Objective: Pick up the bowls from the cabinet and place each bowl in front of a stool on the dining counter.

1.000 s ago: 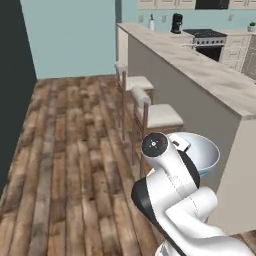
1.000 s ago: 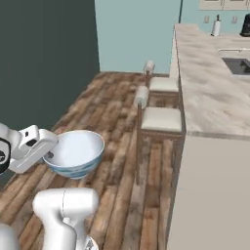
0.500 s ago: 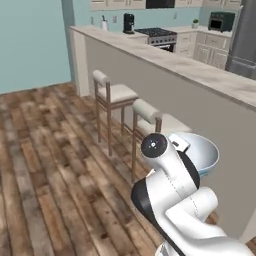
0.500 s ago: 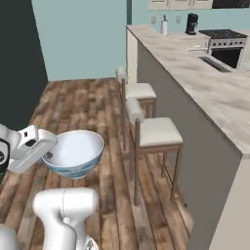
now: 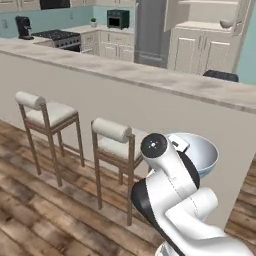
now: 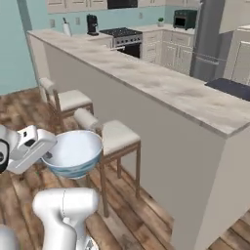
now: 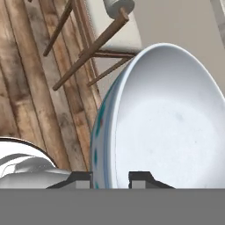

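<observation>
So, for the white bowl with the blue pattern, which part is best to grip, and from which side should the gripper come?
Grip the thin rim wall of the bowl, one finger inside and one outside, coming from the side nearest the arm. The body is too wide for the fingers; the rim is thin. The gripper straddles the rim this way, with the bowl held open side up.

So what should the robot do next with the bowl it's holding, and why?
Probably lift the bowl higher and carry it over the dining counter above the nearer stool. The gripper is shut on the bowl's rim, but the bowl hangs beside the stool, lower than the countertop, so it likely needs height before it can be set down there.
</observation>
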